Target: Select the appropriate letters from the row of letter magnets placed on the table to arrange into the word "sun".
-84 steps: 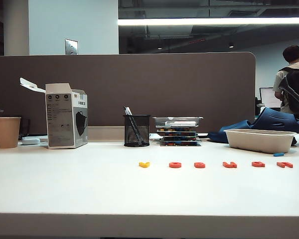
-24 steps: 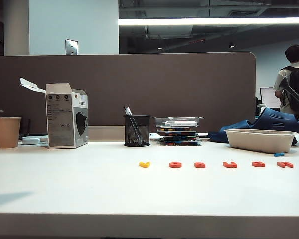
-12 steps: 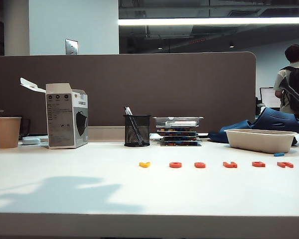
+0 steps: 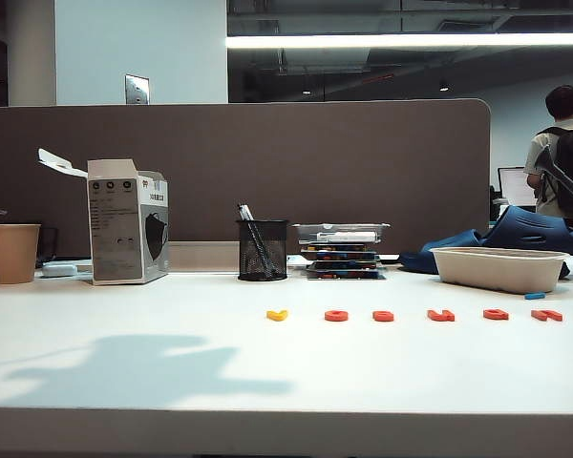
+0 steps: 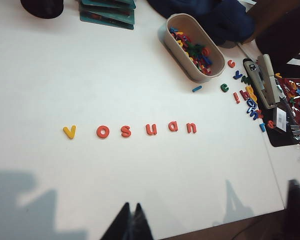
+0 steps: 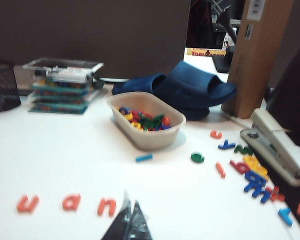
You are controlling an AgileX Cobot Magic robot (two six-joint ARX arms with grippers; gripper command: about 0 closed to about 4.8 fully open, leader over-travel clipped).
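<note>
I see the row of letter magnets (image 5: 129,130) mid-frame on the table (image 5: 65,75), untouched. Left gripper (image 5: 130,222) and right gripper (image 6: 129,220) hover pinched together, empty. These letters look light, stiff, slippery; I'd pinch the s (image 5: 125,131) by its edges.

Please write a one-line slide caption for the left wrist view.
Shut left gripper above the table, overlooking the letter row "v o s u a n".

The row of letter magnets (image 4: 413,315) lies before the tub (image 4: 498,269).
</note>
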